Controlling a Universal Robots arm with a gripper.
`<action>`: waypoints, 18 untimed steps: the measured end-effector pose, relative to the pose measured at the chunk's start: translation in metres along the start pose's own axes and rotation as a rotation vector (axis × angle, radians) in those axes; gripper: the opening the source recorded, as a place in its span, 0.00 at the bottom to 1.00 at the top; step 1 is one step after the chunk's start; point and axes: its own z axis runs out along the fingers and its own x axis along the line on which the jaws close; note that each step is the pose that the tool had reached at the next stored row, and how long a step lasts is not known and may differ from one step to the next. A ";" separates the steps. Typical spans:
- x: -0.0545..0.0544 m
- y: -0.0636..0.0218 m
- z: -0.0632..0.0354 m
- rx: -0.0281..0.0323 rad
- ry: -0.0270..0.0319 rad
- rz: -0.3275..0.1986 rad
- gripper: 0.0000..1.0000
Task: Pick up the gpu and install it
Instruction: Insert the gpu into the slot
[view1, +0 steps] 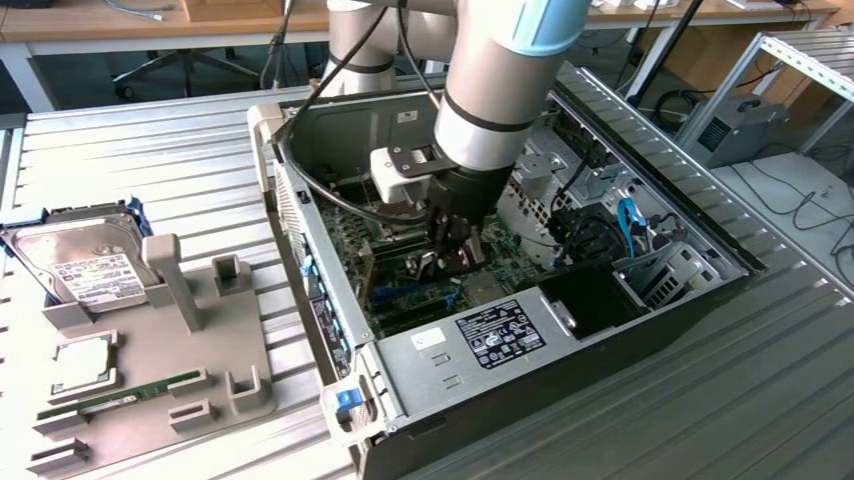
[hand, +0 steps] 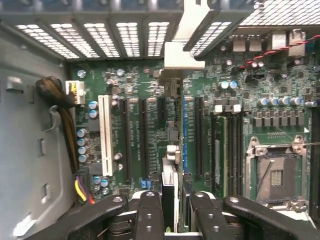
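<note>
Gripper (view1: 451, 262), black with two fingers, is lowered inside the open black desktop computer case (view1: 694, 235) lying on its side on the ribbed metal table (view1: 147, 160). In the wrist view its fingers (hand: 150, 215) stand partly closed on either side of a thin card held on edge, the green circuit card gpu (hand: 171, 172), whose silver metal end bracket (hand: 177, 55) reaches up to the case's perforated rear wall. The card stands upright over the green motherboard (hand: 235, 115), in line with the blue expansion slot (hand: 185, 135) and just beside the black slots; whether it is fully seated cannot be told. On the exterior view's left, a grey fixture tray (view1: 200, 370) carries a silver hard drive with a white label (view1: 83, 265), a square processor chip (view1: 83, 362) and a long narrow green memory stick (view1: 118, 396).
</note>
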 end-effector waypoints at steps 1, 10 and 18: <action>-0.001 0.0009 0.0001 0.0001 -0.0001 0.000 0.26; -0.012 0.0080 0.0008 -0.0001 -0.0001 -0.003 0.26; -0.018 0.0097 0.0014 -0.0038 0.0016 -0.070 0.26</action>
